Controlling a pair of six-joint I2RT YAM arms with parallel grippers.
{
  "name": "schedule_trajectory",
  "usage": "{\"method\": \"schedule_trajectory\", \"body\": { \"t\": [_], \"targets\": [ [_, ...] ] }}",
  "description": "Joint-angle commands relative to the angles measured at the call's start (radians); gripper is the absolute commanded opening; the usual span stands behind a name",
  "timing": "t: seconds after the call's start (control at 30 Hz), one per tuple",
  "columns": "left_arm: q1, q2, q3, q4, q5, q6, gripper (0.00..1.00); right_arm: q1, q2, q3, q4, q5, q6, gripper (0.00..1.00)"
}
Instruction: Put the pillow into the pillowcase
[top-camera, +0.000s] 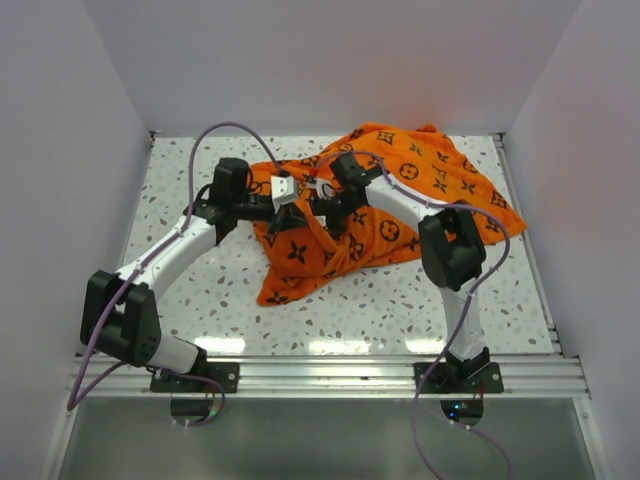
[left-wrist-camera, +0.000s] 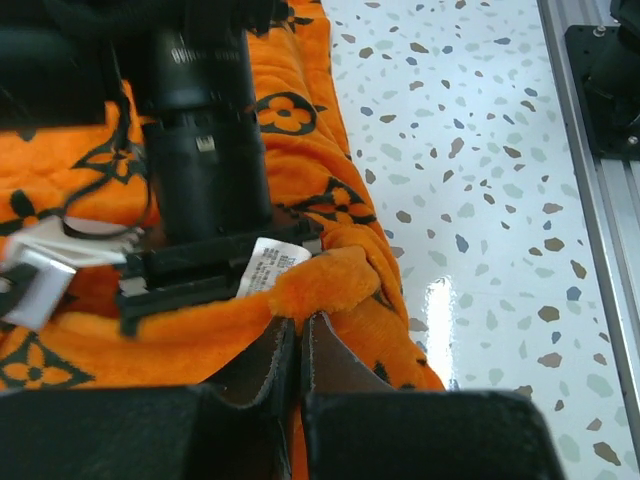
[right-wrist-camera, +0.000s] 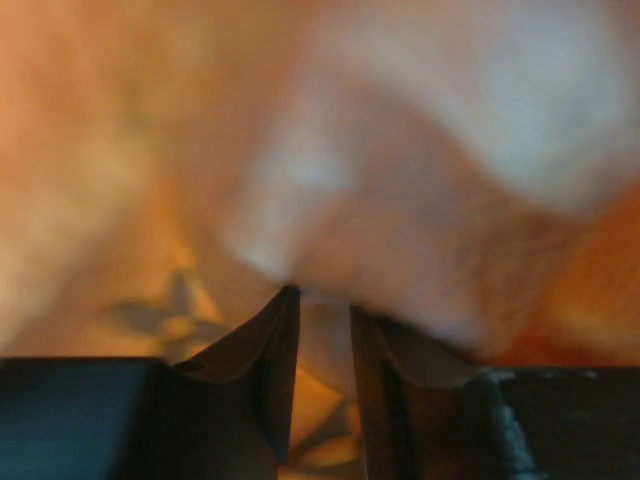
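The orange pillowcase (top-camera: 420, 190) with dark brown motifs lies crumpled across the back of the table. My left gripper (top-camera: 288, 203) is shut on a fold of its plush edge (left-wrist-camera: 320, 280), next to a white label (left-wrist-camera: 270, 265). My right gripper (top-camera: 327, 215) reaches into the case from the right, and its black wrist (left-wrist-camera: 200, 150) fills the left wrist view. In the blurred right wrist view, a pale whitish mass, the pillow (right-wrist-camera: 480, 120), sits close ahead inside orange-lit fabric. The right gripper (right-wrist-camera: 318, 300) is opening, with nothing held between its fingers. The pillowcase hides the pillow from the top view.
The speckled white tabletop (top-camera: 380, 300) runs to a metal rail (top-camera: 330, 372) at the near edge. White walls enclose the left, back and right sides. Purple cables (top-camera: 215, 130) loop above both arms.
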Motion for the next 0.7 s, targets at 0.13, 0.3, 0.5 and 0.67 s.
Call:
{"method": "schedule_trajectory", "body": {
  "t": [0.13, 0.3, 0.5, 0.67],
  "targets": [
    [0.005, -0.024, -0.054, 0.075, 0.061, 0.090, 0.00, 0.001, -0.180, 0.351, -0.215, 0.323, -0.226, 0.49],
    [0.005, 0.003, -0.050, -0.005, 0.058, 0.153, 0.00, 0.002, -0.105, 0.341, -0.281, 0.515, -0.264, 0.49],
    [0.005, 0.002, -0.053, 0.016, 0.034, 0.126, 0.00, 0.048, -0.043, 0.227, -0.185, 0.560, -0.270, 0.64],
    [0.013, 0.005, -0.056, 0.077, -0.003, 0.026, 0.00, 0.076, 0.012, 0.175, -0.161, 0.661, -0.270, 0.58]
  ]
}}
